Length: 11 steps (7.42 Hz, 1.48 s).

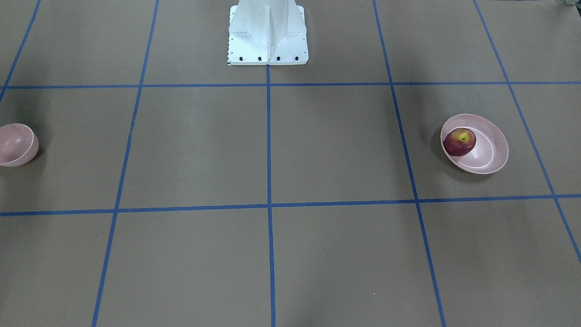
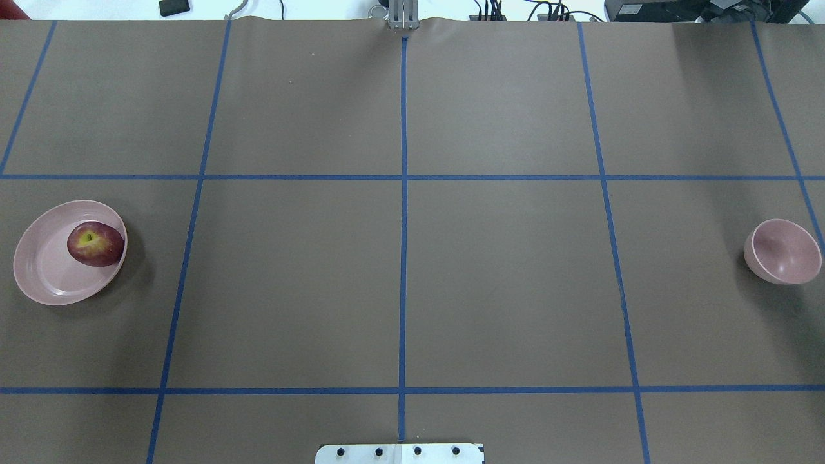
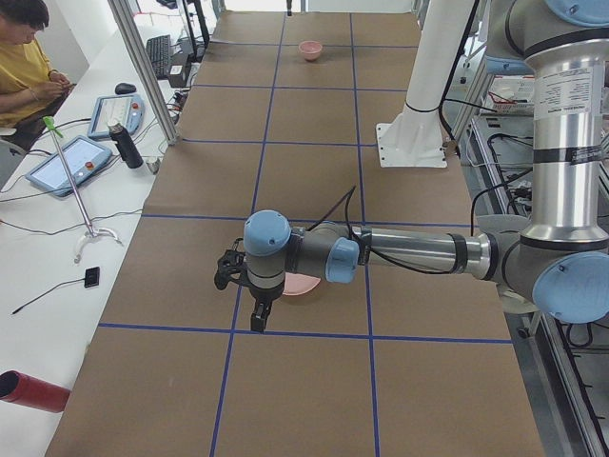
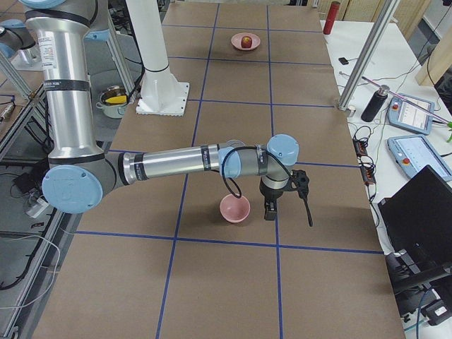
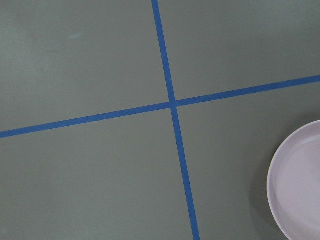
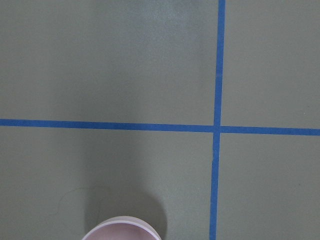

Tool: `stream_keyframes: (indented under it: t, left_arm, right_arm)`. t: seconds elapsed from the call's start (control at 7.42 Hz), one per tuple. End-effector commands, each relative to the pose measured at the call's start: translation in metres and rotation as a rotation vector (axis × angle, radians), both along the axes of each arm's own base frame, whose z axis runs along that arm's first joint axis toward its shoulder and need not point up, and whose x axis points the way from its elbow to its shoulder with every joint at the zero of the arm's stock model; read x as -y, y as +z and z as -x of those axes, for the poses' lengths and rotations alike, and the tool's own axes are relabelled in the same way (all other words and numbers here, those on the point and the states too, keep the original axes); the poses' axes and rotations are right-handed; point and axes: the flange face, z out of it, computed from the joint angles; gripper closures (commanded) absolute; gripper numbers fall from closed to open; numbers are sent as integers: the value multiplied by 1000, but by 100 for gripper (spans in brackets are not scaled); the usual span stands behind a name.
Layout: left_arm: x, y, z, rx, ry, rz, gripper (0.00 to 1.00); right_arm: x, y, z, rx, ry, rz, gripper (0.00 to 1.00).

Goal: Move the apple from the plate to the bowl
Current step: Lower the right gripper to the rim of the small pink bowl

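The apple (image 2: 95, 243) lies in the plate (image 2: 45, 277) at the counter's (image 2: 503, 283) left end. The bowl (image 2: 783, 251) stands well apart at the right end, with blue tape lines (image 2: 403, 258) gridding the surface between them. The left hand (image 3: 258, 324) hangs beside the plate and the right hand (image 4: 268, 214) beside the bowl. Both show only in the side views, so how wide either stands cannot be told. In the exterior left view, the left arm hides the apple and most of the plate. The front-facing view's edge cuts off part of the bowl.
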Motion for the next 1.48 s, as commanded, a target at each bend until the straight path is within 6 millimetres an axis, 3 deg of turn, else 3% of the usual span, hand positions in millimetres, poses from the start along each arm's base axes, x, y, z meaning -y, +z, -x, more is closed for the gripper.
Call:
stream_keyframes:
  t: [0.0, 0.27, 0.4, 0.54, 0.94, 1.21, 1.35]
  left_arm:
    - [0, -4, -1, -15, 0, -1, 2]
    - [2, -9, -2, -32, 3, -9, 2]
    - [3, -10, -2, -32, 4, -12, 2]
    - [4, -11, -2, -32, 4, -14, 2]
    - [4, -12, -2, -31, 9, -27, 2]
    - [0, -10, -2, -28, 29, -81, 2]
    - [-1, -7, -3, -28, 31, -77, 2]
  right_arm:
    - [0, 0, 0, 0, -1, -1, 0]
    - [6, -14, 1, 5, 2, -25, 0]
    - [7, -49, 2, 13, -2, -96, 0]
    - [8, -61, 21, 8, -35, -121, 0]
    - [-14, -40, 21, 12, -18, -60, 0]
    - [-61, 16, 29, 33, -28, -162, 0]
    - [-79, 34, 46, 45, -33, -156, 0]
